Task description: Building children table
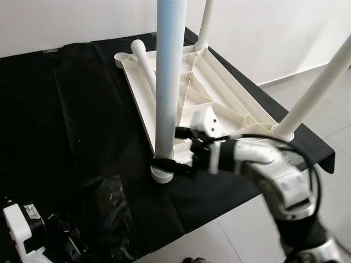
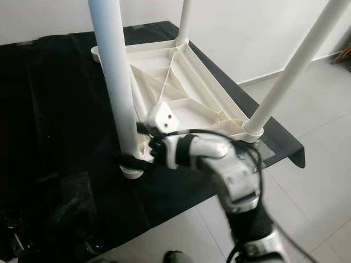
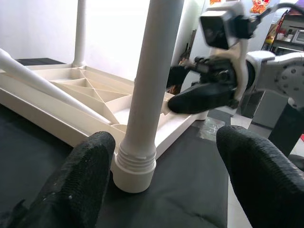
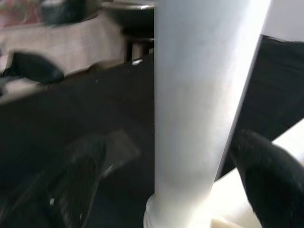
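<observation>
The white children's table top (image 1: 203, 90) lies upside down on a black cloth (image 1: 71, 120) spread over a table, its ribbed underside facing up; three white legs stand upright in its corner sockets: the near leg (image 1: 169, 82), the far leg (image 1: 205, 24) at the back corner, and the right leg (image 1: 318, 90) leaning out at the corner nearest the tiled floor (image 1: 329, 118); a fourth loose leg (image 1: 143, 63) lies slanted across the underside near the remaining empty corner socket (image 1: 122, 57).

The right gripper (image 1: 174, 149) reaches in from the right at the base of the near leg, just above its threaded collar; one black finger crosses the front of the leg low down and the other sits behind, so the leg stands between them; in the right wrist view the two fingers (image 4: 266, 175) flank the leg with gaps on both sides, so the gripper is spread and not clenched on it.

The left gripper (image 3: 166, 180) rests low over the black cloth, its fingers wide apart and holding nothing, looking toward the same near leg; its wrist housing (image 1: 19, 227) shows at the lower left corner of the left eye view, beside crumpled clear plastic wrapping (image 1: 109, 213) on the cloth.
</observation>
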Robot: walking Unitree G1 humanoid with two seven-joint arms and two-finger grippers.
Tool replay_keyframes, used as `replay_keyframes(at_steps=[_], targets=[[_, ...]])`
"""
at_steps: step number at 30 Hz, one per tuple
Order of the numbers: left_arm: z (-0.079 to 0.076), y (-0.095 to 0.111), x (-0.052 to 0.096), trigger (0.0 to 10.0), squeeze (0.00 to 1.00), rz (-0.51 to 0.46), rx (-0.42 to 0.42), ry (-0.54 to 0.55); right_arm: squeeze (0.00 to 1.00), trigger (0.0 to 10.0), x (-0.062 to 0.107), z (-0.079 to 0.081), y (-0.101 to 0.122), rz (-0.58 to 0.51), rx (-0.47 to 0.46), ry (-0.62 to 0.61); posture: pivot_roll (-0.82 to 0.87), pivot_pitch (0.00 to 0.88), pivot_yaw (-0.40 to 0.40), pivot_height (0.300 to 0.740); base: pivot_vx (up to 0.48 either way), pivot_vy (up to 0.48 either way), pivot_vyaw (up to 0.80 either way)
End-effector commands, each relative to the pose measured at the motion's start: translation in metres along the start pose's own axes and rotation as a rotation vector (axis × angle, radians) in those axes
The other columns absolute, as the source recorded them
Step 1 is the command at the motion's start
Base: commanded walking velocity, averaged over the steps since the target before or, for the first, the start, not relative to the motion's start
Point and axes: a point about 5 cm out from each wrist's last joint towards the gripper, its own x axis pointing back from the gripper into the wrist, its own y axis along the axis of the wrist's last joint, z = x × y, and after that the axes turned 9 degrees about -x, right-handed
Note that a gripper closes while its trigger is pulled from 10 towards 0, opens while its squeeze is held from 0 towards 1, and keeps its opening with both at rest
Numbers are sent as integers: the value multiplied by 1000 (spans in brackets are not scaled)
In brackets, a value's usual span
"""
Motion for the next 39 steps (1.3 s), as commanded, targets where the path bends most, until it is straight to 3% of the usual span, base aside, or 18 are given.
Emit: replay_keyframes(at_steps=[1,2,3,7,8,11,16,19,20,21,22,39], targets=[[-1,-1,1,10000,0,21,11,-12,984,10000,5,-4,5,-4,53,85,69,126,-63,740,0,0,0],[-2,-1,1,10000,0,21,12,-14,984,10000,8,-8,7,4,64,103,69,126,-63,740,0,0,0],[-2,-1,2,10000,0,24,11,-18,0,10000,10,-17,11,7,81,117,76,127,-64,740,0,0,0],[-2,1,4,10000,0,32,6,-23,0,10000,13,-32,17,-4,98,132,83,129,-67,740,0,0,0],[0,4,7,10000,0,43,-5,-22,0,10000,12,-46,21,-9,105,158,89,131,-69,740,0,0,0],[2,6,11,10000,0,55,-20,-12,0,10000,7,-54,23,-30,85,188,97,136,-68,740,0,0,0],[4,16,15,10000,0,57,-50,32,0,10000,-12,-55,27,-99,61,331,137,162,-85,740,0,0,0],[2,19,16,10000,0,53,-51,38,0,10000,-15,-54,27,-106,67,374,138,165,-86,740,0,0,0],[-2,22,17,10000,0,54,-50,39,0,8353,-19,-55,29,-113,65,402,150,180,-91,740,0,0,0],[-3,23,17,10000,0,54,-50,39,0,8353,-20,-55,29,-115,64,409,150,180,-91,740,0,0,0],[-4,25,17,10000,0,55,-50,38,0,0,-22,-57,31,-120,67,415,158,191,-97,740,0,0,0],[-11,31,16,10000,0,64,-36,39,0,0,-19,-67,28,-105,73,422,155,214,-101,740,0,0,0]])
